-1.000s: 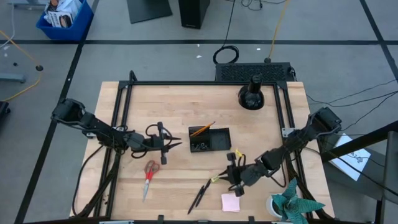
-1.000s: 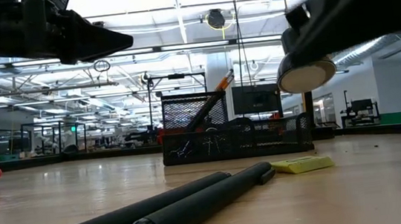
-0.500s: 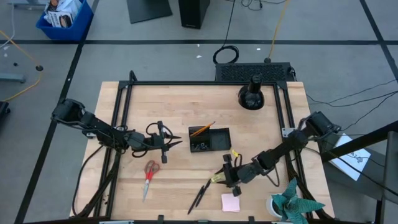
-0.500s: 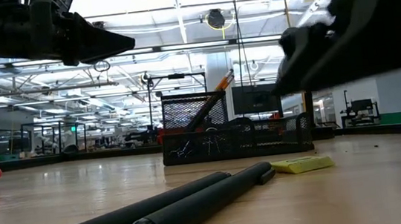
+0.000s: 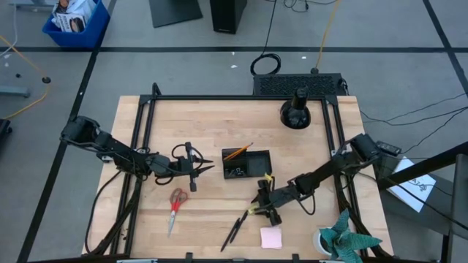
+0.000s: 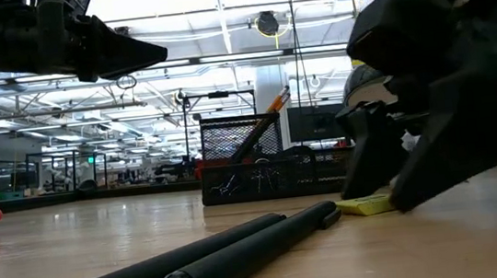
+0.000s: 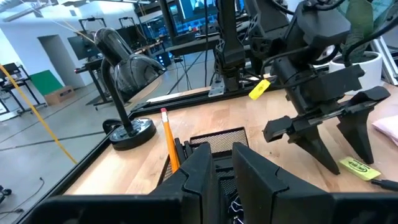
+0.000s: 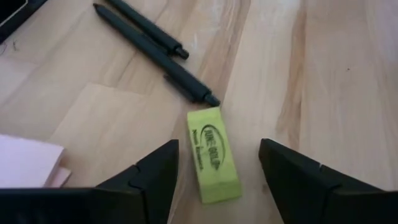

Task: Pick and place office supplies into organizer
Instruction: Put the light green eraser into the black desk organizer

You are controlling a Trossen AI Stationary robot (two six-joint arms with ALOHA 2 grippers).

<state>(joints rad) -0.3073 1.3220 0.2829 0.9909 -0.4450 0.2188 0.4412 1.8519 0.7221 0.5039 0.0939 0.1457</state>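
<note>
A yellow eraser [image 8: 212,154] lies flat on the wooden table next to two black pens [image 8: 155,53]. My right gripper [image 8: 217,144] is open and low over it, with one finger on each side [image 6: 388,189] and neither touching it. The black mesh organizer [image 5: 246,164] stands mid-table with an orange pencil [image 7: 168,140] leaning in it. My left gripper [image 5: 208,169] hovers slightly open and level, left of the organizer, holding nothing. Red-handled scissors [image 5: 175,204] lie near the front left, and a pink sticky pad [image 5: 271,237] lies near the front edge.
A black desk lamp [image 5: 295,111] stands at the far right of the table. A teal paper plant in a white cup [image 5: 344,237] stands at the near right corner. A black metal frame [image 5: 142,131] runs along the table's edges.
My right gripper has come down toward the table and a little toward the left edge, tipping further downward. Its fingers have opened and now stand on either side of the yellow eraser. The eraser, pens and organizer have stayed where they were.
</note>
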